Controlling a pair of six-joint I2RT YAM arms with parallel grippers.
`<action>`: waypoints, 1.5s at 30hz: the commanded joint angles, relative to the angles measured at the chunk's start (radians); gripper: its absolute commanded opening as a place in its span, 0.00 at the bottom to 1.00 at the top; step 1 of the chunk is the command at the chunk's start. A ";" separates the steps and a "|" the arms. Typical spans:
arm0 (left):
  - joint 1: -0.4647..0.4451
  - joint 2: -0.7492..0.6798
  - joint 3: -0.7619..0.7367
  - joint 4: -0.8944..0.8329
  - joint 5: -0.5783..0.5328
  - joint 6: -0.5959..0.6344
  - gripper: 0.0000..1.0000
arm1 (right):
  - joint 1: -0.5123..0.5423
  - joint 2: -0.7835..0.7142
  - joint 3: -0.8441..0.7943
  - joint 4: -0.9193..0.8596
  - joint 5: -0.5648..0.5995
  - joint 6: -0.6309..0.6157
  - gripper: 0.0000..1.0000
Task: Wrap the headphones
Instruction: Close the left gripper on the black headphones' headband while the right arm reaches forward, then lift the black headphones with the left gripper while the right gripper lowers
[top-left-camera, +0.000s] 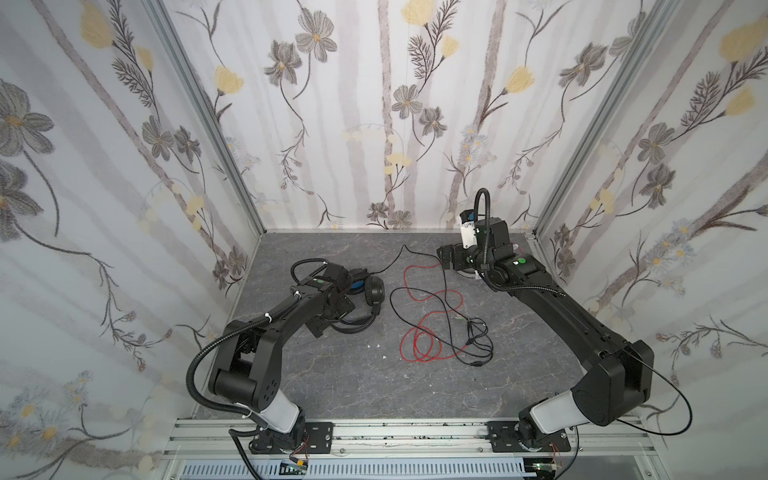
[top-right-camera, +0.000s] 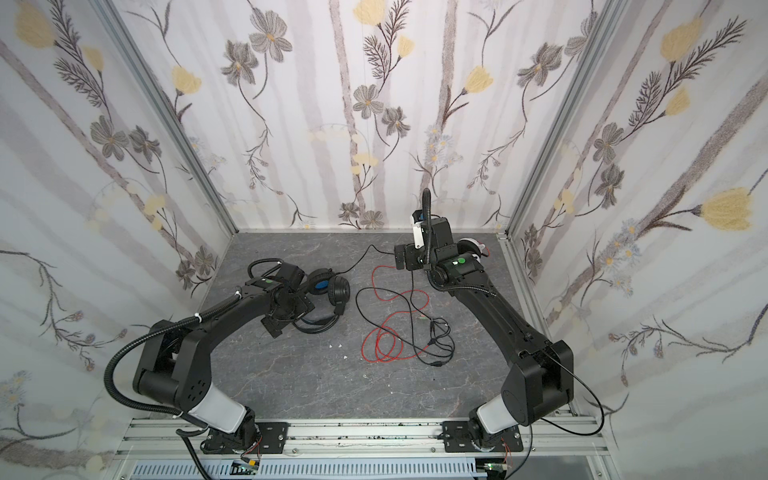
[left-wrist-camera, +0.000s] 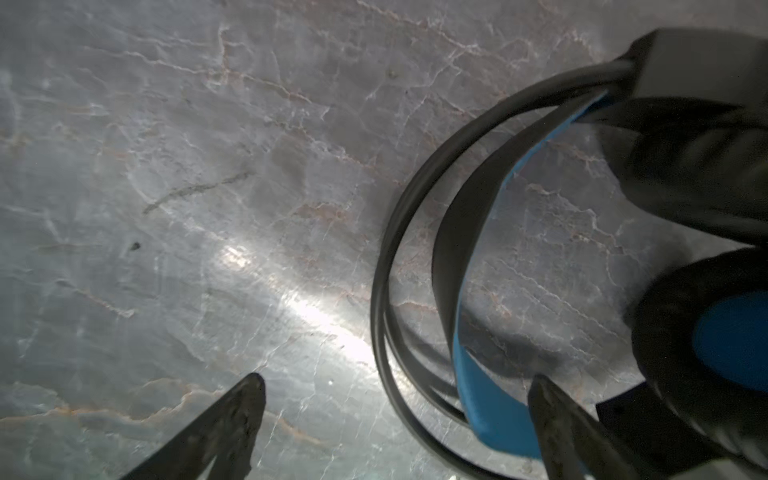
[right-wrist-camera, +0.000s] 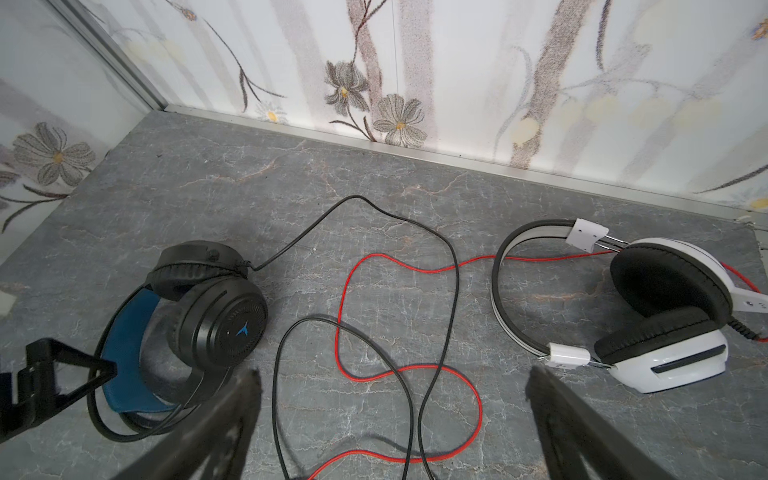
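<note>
The black headphones (top-left-camera: 368, 291) (top-right-camera: 334, 291) (right-wrist-camera: 208, 307) lie left of centre, showing a blue inner headband (left-wrist-camera: 482, 374). My left gripper (top-left-camera: 332, 318) (left-wrist-camera: 399, 378) stands open low over that headband, which passes between its fingers; contact cannot be told. The white headphones (right-wrist-camera: 665, 316) with black earpads lie at the back right, mostly hidden under my right arm in both top views. Their red cable (top-left-camera: 419, 332) (right-wrist-camera: 345, 316) and the black cable (top-left-camera: 415, 307) (right-wrist-camera: 453, 266) sprawl tangled across the middle. My right gripper (top-left-camera: 445, 257) (right-wrist-camera: 395, 374) hangs open above the cables, holding nothing.
Floral walls close in the grey marbled table (top-left-camera: 332, 374) on three sides, with metal corner posts (top-left-camera: 208, 116). An aluminium rail (top-left-camera: 395, 432) carries both arm bases at the front. Small white bits (top-left-camera: 376, 345) lie near the middle. The cable plugs (top-left-camera: 476, 332) rest right of centre.
</note>
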 joint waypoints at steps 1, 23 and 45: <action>-0.002 0.067 0.030 0.043 0.030 -0.036 1.00 | 0.002 0.024 0.037 -0.025 -0.001 -0.035 1.00; -0.053 0.193 -0.006 0.086 -0.056 -0.069 0.58 | 0.004 -0.048 0.042 -0.015 0.028 -0.055 1.00; -0.039 0.119 0.258 -0.015 -0.163 0.305 0.00 | -0.001 -0.233 -0.121 0.098 -0.117 -0.094 0.99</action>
